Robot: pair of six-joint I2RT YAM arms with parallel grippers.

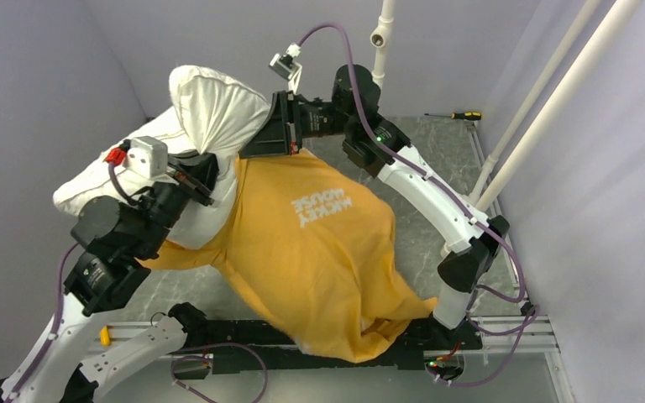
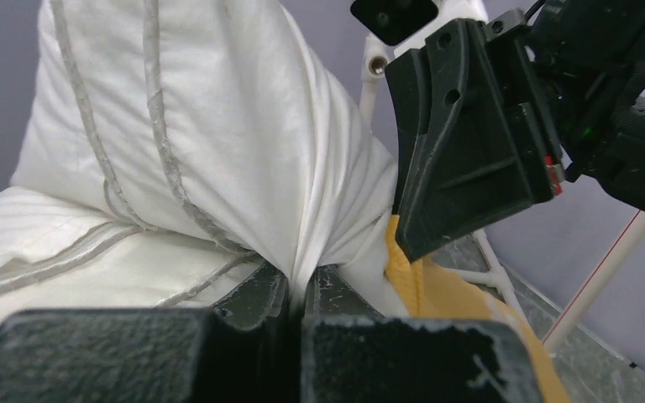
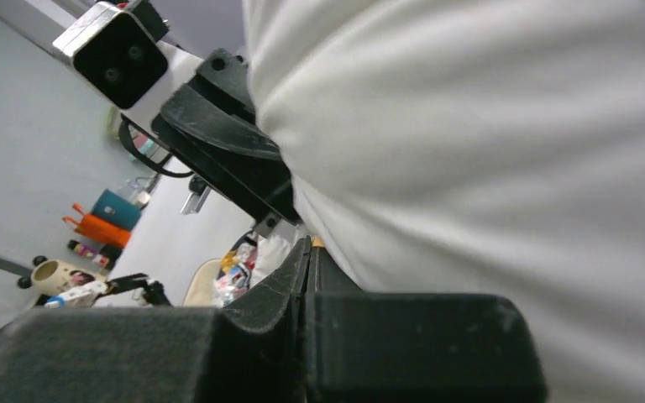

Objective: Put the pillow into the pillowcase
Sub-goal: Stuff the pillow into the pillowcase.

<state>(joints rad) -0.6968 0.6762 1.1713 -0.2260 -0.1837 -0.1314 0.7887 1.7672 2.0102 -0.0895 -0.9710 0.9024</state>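
Note:
The white pillow (image 1: 210, 105) bulges up at the back left, its lower part inside the orange-yellow pillowcase (image 1: 319, 252), which drapes toward the table's near edge. My left gripper (image 1: 208, 168) is shut on a pinched fold of the pillow (image 2: 218, 143); in the left wrist view the jaws (image 2: 302, 290) clamp white fabric. My right gripper (image 1: 256, 144) sits at the case's open edge beside the pillow, shut, with a sliver of orange at its tips (image 3: 312, 248). The left wrist view shows its fingertip (image 2: 407, 243) on the pillowcase (image 2: 445, 294) hem. The pillow (image 3: 470, 126) fills much of the right wrist view.
A screwdriver (image 1: 462, 115) lies at the back right of the marble table (image 1: 437, 159). White pipes (image 1: 554, 92) rise along the right side. Grey walls close in at left and back. A small yellow piece (image 1: 105, 336) sits by the left arm's base.

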